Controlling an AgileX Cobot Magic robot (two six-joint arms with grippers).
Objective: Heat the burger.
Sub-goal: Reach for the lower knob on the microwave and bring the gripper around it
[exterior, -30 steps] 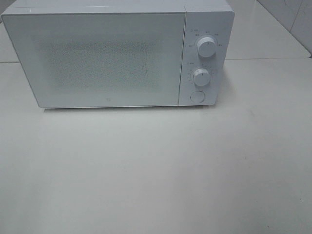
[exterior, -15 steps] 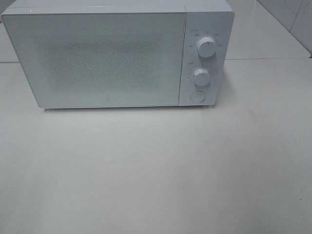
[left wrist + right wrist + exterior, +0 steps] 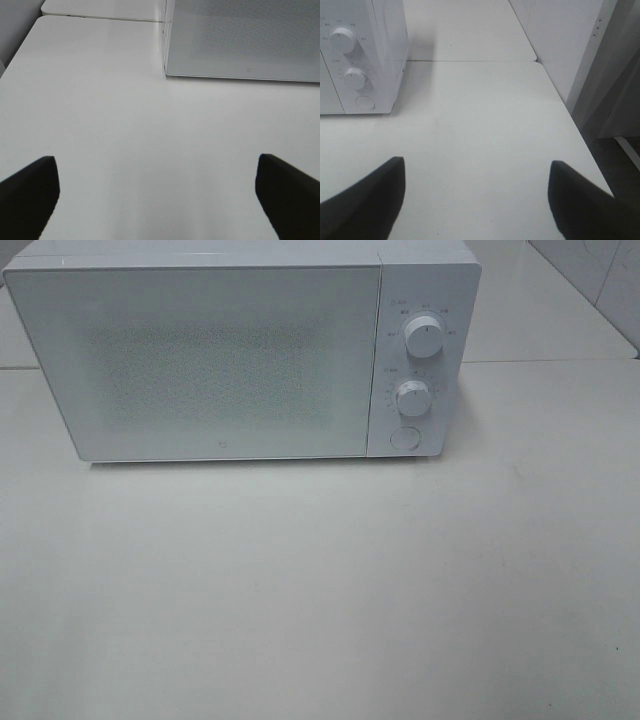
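So the left gripper hung wide open and the right gripper part open, both empty, back from the shut microwave (image 3: 240, 350), probably leaving its door (image 3: 150, 390) room. No sign of the burger; maybe behind that frosted door, couldn't tell.

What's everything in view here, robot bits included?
white boxy microwave oven: one, white with a speckled door, far side of the table, door shut
white round dials: two, white, stacked on the oven's right-hand panel, upper and lower
white round button: one, white, just below the lower dial
off-white smooth table: one, off-white, under the oven
burger: none in view; the door hides the oven's inside, so I cannot tell if it is in there
left gripper: one, black fingers, above the table in front of the oven door, open, holding nothing
right gripper: one, black fingers, above the table to the right of the oven, part open, holding nothing
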